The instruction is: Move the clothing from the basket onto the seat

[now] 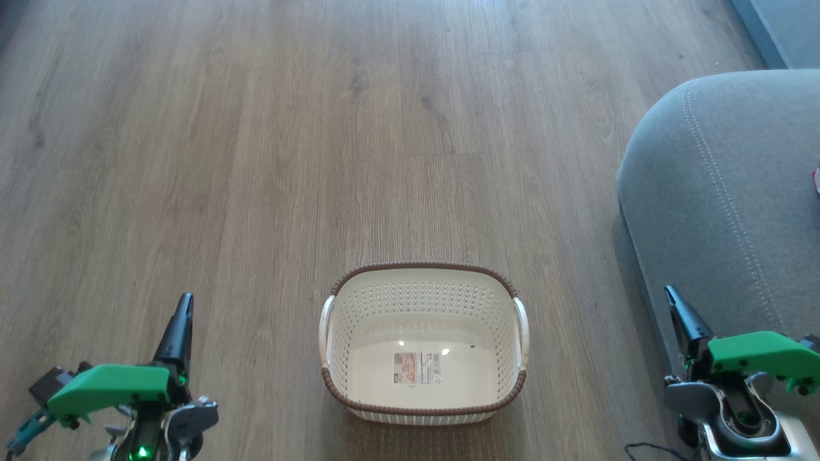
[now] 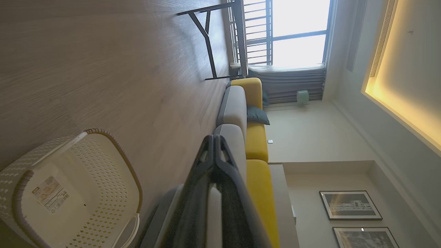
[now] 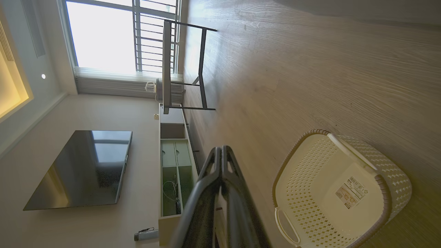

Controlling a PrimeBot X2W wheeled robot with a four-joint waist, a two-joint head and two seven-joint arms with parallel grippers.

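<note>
Basket point(image 1: 423, 265) sits dead centre on the wood floor point(image 1: 256, 160), bare bottom showing its label sticker point(image 1: 417, 368) | seat point(image 1: 717, 192) well off to its right, pink-red sliver point(image 1: 817, 180) at the seat's far edge, too small to call | left jaws clenched tight, low left | right jaws clenched too, just beside the seat's front | plain floor lies between basket and seat

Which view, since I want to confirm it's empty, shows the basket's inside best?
The head view: it looks straight down into the basket, showing the whole rim and a bare bottom with just a label. Both wrist views show it sideways, slanted and clipped at the picture's edge, with nothing else inside there either.
</note>
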